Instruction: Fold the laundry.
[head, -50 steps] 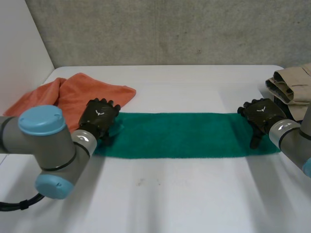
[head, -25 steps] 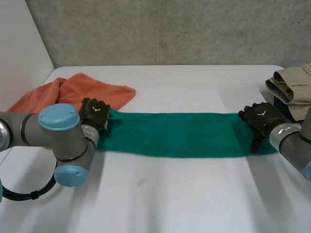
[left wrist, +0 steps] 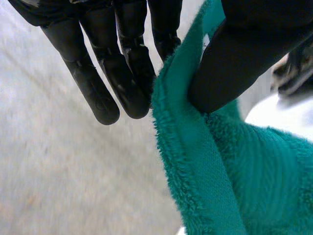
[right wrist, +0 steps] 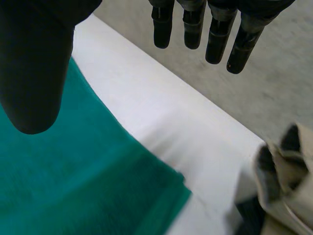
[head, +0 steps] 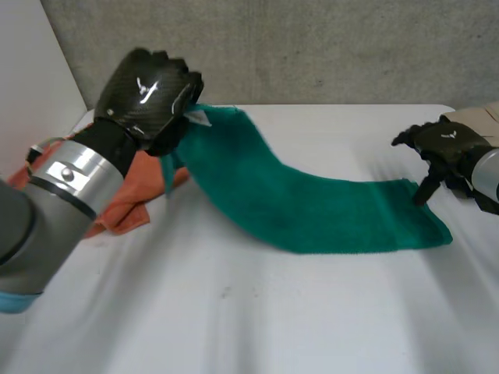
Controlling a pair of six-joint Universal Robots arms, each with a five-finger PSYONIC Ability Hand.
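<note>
Since the earlier frames, our left hand (head: 152, 97) has come up from the tabletop (head: 257, 319) and carried its end of the green towel (head: 335, 214) high and toward the far side. Meanwhile our right hand (head: 443, 146) has lifted off the other end and hovers by the towel's far right corner. In the left wrist view we pinch the towel's short edge between the thumb and the fingers (left wrist: 124, 78), so that hand is closed on the cloth. The right hand's fingers (right wrist: 217, 36) hang straight and spread with nothing in them. From the raised end the towel slopes down in a long drape, and its right part lies flat on the tabletop, near the pile of beige clothes (head: 477, 117). An orange cloth (head: 136, 204) lies crumpled beneath our left arm. We judge the step to be holding the towel up by its 2 ends, 1 in each hand. With nothing pinning the right end, the pull of the left hand could drag the whole towel along the tabletop, and the 2 ends would then land out of line. The pinch looks narrow, on the edge alone, so the cloth could slip out, or the free corner could droop and tuck under.
</note>
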